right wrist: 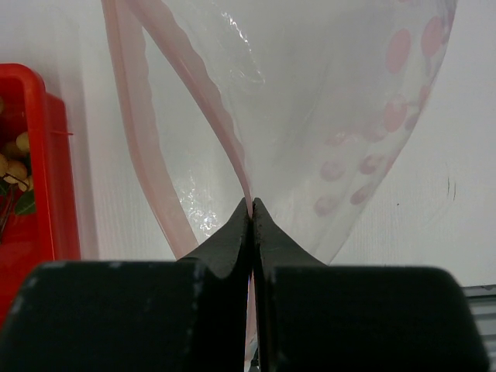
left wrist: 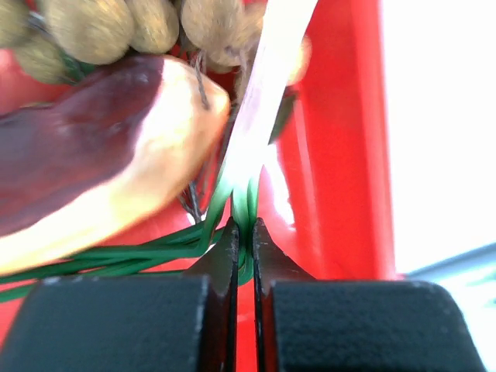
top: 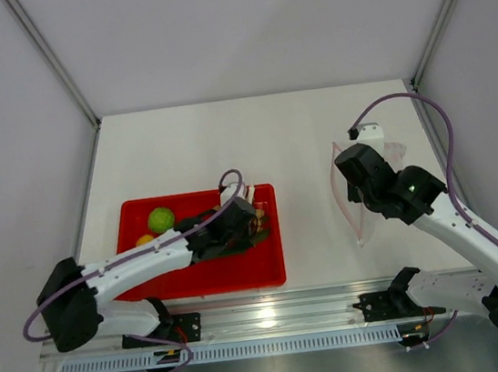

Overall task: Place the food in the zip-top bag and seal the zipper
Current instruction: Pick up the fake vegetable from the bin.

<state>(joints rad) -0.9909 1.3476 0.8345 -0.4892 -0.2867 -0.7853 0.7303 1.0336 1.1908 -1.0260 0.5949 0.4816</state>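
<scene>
In the red tray point(top: 207, 288), my left gripper point(left wrist: 245, 226) is shut on the green stalks point(left wrist: 246, 203), close to the tray's right wall. Beside the stalks lie the brown-red meat slab point(left wrist: 85, 155) and a cluster of small tan balls point(left wrist: 93, 27). A green ball point(top: 161, 220) and a yellow-orange ball point(top: 145, 241) sit at the tray's left. To the right, my right gripper point(right wrist: 252, 203) is shut on one pinkish zipper strip point(right wrist: 217, 108) of the clear zip-top bag point(right wrist: 310, 93). The bag's mouth gapes, with the other strip point(right wrist: 143, 116) apart from it.
The left arm point(top: 140, 266) reaches across the tray's front. The bag point(top: 353, 209) hangs at the right gripper point(top: 359, 185) over the white table, a hand's width right of the tray. Grey walls point(top: 22, 133) close the table on both sides.
</scene>
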